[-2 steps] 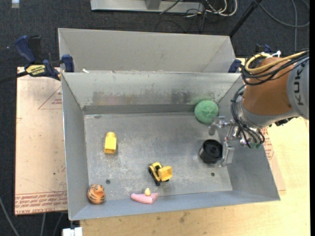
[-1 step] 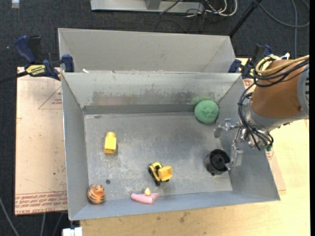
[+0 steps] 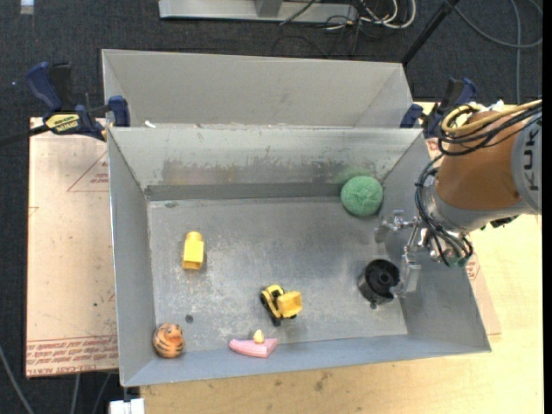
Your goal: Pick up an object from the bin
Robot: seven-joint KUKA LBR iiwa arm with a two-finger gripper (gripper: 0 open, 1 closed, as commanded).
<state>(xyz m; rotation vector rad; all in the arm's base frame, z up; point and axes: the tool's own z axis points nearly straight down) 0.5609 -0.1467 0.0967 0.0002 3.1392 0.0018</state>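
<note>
lying on the right side of the bin floor, close under the right wall, a small black round thing [image 3: 379,279] is seen. it is dark and somewhat glossy, with a darker hollow in its middle, rather like a little cup or wheel seen from above. the hand [image 3: 405,261] is lowered just beside it, on its right, at the end of the arm [image 3: 483,179] with its orange cover and bundled cables. whether the black thing is gripped cannot be told, and how far the hand is open cannot be told either.

six things are counted in the bin, one of each kind:
- the black round thing
- a green fuzzy ball [image 3: 361,195] against the back wall, near the hand
- a yellow block [image 3: 193,251] on the left
- a yellow toy vehicle [image 3: 281,303] with black parts, near the front middle
- an orange striped rounded thing [image 3: 169,340] in the front left corner
- a pink flat piece [image 3: 253,345] by the front wall

all are spread well apart.

the bin [image 3: 259,93] is made of grey metal, with sloping walls and a scuffed floor. dark carpet [image 3: 69,15] is seen around it.
</note>
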